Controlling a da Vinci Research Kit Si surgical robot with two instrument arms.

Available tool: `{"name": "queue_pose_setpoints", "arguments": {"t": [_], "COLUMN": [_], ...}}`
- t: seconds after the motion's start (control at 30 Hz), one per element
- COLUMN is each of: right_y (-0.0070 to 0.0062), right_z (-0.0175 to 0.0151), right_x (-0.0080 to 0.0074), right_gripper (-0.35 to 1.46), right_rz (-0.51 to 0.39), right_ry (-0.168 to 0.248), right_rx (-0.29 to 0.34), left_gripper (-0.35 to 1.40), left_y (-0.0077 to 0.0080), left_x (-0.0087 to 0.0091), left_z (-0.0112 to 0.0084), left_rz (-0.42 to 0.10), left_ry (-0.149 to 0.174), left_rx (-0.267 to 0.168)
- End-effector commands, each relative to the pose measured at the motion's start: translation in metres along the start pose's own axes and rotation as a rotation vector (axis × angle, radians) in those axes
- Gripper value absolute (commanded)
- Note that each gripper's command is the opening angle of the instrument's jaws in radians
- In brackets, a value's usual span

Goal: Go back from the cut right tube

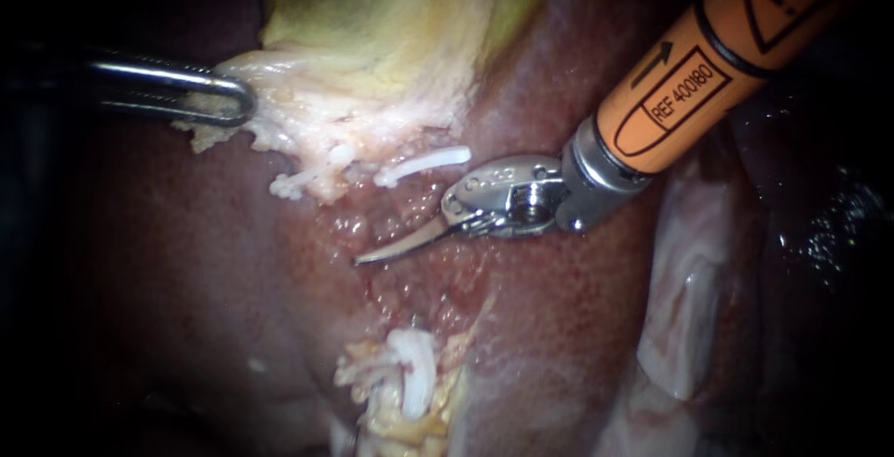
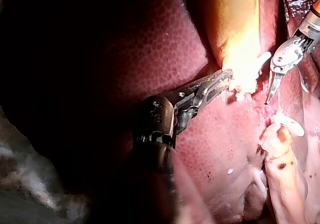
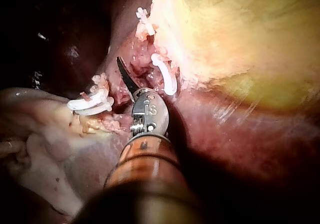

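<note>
left instrument [image 1: 228, 94]: in from the left. Its jaws are clamped on the pale ragged fringe of the gallbladder [image 1: 372, 20], which is pinched from both sides.
right instrument [image 1: 382, 252]: orange shaft, in from the upper right. The curved jaws are closed together and nothing is held in them.
right tip, where: it's hung over the raw red strip in the middle of the liver [image 1: 177, 289]. Whether the liver is actually touched can't be told, tbh.
tube [image 1: 382, 401]: cut through, with the two ends well apart and that raw strip between them.
upper clip [image 1: 424, 166]: white, seated on the upper end right at the gallbladder's fringe. It's near the right jaws but clear of them.
lower clip [image 1: 416, 373]: white, wrapped round the lower end among yellowish scraps, well apart from the right tip.
which tube: left or right can't really be made out here.
right wrist view: the dark curved tip is seen ahead of its wrist, between the two clips.
left wrist view: the right tip is pointed at the liver just beside the fringe gripped by the left jaws.
</note>
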Motion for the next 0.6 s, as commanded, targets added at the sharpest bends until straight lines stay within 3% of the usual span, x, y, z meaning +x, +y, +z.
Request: {"name": "queue_pose_setpoints", "arguments": {"t": [0.03, 0.1, 0.13, 0.2, 0.27, 0.37, 0.5, 0.6], "right_y": [-0.0001, -0.0002, -0.0003, -0.0006, -0.0009, -0.0011, -0.0014, -0.0022], "right_z": [-0.0001, -0.0001, -0.0001, -0.0001, -0.0001, -0.0002, -0.0004, -0.0007], "right_x": [0.0000, 0.0000, -0.0001, -0.0001, -0.0001, -0.0002, -0.0004, -0.0008], "right_gripper": [-0.35, -0.35, -0.23, 0.64, 1.00, 1.23, 1.37, 1.43], "right_rz": [0.006, 0.034, 0.033, 0.031, 0.030, 0.030, 0.038, 0.054], "right_ry": [-0.001, 0.006, 0.015, 0.039, 0.058, 0.086, 0.106, 0.127], "right_rx": [0.000, 0.000, -0.010, -0.022, -0.038, -0.079, -0.147, -0.236], "left_gripper": [-0.35, -0.35, -0.35, -0.35, -0.35, -0.35, -0.35, -0.35], "left_y": [0.0000, 0.0000, 0.0000, 0.0000, 0.0000, 0.0000, 0.0000, 0.0000], "left_x": [0.0000, 0.0000, 0.0000, 0.0000, 0.0000, 0.0000, 0.0000, 0.0000], "left_z": [0.0000, 0.0000, 0.0000, 0.0000, 0.0000, 0.0000, 0.0000, -0.0001], "left_rz": [0.000, 0.000, 0.000, 0.000, 0.000, 0.000, 0.000, 0.000], "left_ry": [0.000, 0.000, 0.000, 0.000, 0.000, 0.000, 0.000, 0.000], "left_rx": [0.000, 0.000, 0.000, 0.000, -0.001, -0.001, -0.001, -0.001]}}
